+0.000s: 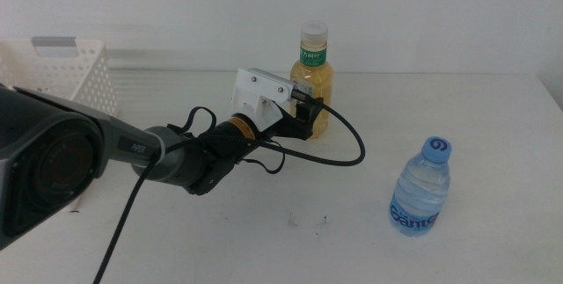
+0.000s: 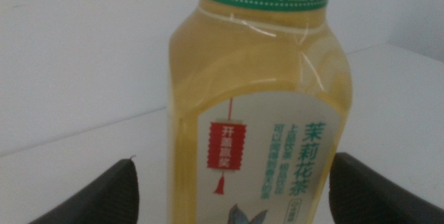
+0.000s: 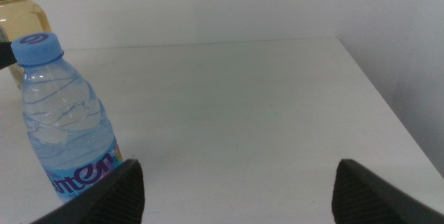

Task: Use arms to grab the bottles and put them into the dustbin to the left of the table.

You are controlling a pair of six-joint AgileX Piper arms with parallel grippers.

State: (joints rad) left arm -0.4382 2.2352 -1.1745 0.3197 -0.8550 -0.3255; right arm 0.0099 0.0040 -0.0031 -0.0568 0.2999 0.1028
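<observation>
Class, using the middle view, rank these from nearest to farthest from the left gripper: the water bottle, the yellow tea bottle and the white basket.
1. Yellow tea bottle: at the left gripper, between its open jaws.
2. Water bottle: right of the gripper, nearer the camera.
3. White basket: far left.

A plain white wall [image 1: 422, 11] rises behind the setup — bare, matte, evenly lit. A soft grey shadow band runs along its foot, where it meets the work surface. The light is diffuse and cool throughout — only faint shadows show, and no floor or window is in view.
</observation>
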